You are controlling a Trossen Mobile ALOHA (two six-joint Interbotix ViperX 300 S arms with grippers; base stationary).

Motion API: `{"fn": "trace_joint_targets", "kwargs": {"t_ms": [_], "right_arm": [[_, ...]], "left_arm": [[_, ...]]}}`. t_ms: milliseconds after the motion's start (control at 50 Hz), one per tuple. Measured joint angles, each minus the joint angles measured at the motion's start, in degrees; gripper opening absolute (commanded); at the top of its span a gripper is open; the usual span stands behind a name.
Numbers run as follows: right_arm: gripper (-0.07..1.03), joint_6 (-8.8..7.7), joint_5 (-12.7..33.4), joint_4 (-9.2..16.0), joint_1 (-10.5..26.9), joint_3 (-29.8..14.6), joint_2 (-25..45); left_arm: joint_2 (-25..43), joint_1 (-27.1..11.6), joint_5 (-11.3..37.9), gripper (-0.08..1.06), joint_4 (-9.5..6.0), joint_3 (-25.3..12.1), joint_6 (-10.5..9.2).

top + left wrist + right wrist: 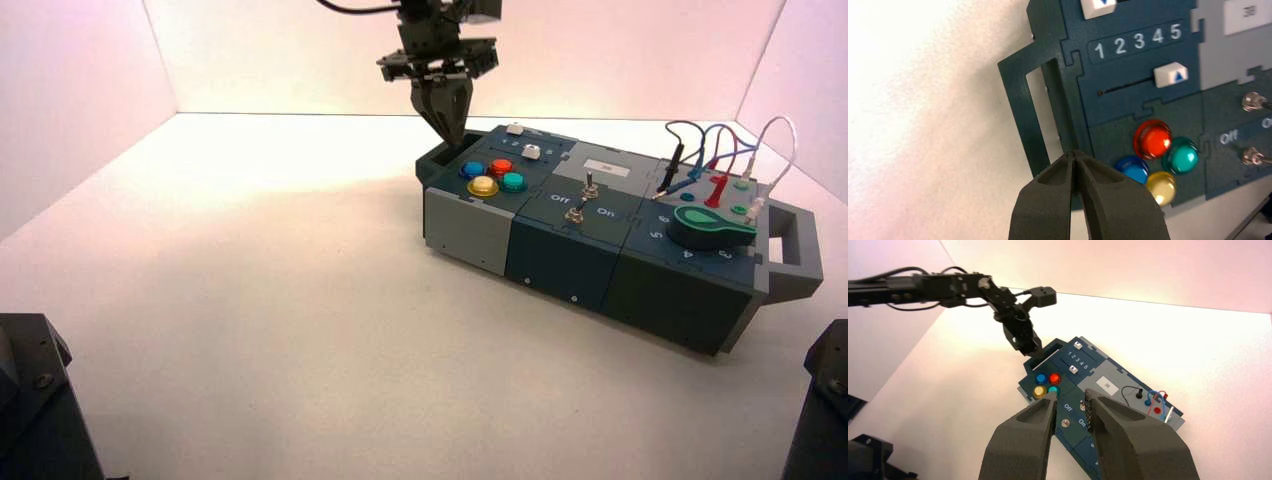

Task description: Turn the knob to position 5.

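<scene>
Green and teardrop-shaped, the plastic rotary knob (710, 228) sat on its round dark green base near the right-hand end of a long grey and dark teal box (560, 262), with white digits (687, 254) printed around it. At the box's opposite end, the black left gripper (1073, 154) pointed down by the dark open-framed handle (1023, 102), its jaws pressed together, well apart from the knob. The right gripper (1071, 394), outside the high view, faced the box from a distance, its jaws spread with nothing between them. Close to the left gripper were four round push buttons: red (1153, 140), teal (1182, 156), blue (1133, 169) and yellow (1161, 188). A white slider cap (1170, 75) stood at the 5 end of a row marked 1 to 5. Black, blue, red and white wires (722, 140) looped above the box behind the knob.
</scene>
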Motion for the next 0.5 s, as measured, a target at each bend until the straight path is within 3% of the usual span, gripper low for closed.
{"fn": "trace_joint_targets", "kwargs": {"t_ms": [200,500], "right_arm": [[0.32,0.0,0.0,0.2,0.0,-0.1,0.0],[0.32,0.0,0.3,0.2,0.0,-0.4,0.0]], "left_arm": [[3.4,0.1,1.8,-0.03,-0.09,-2.8,-0.53],[3.8,1.5,2.2,-0.03,-0.53,-2.2,-2.81]]}}
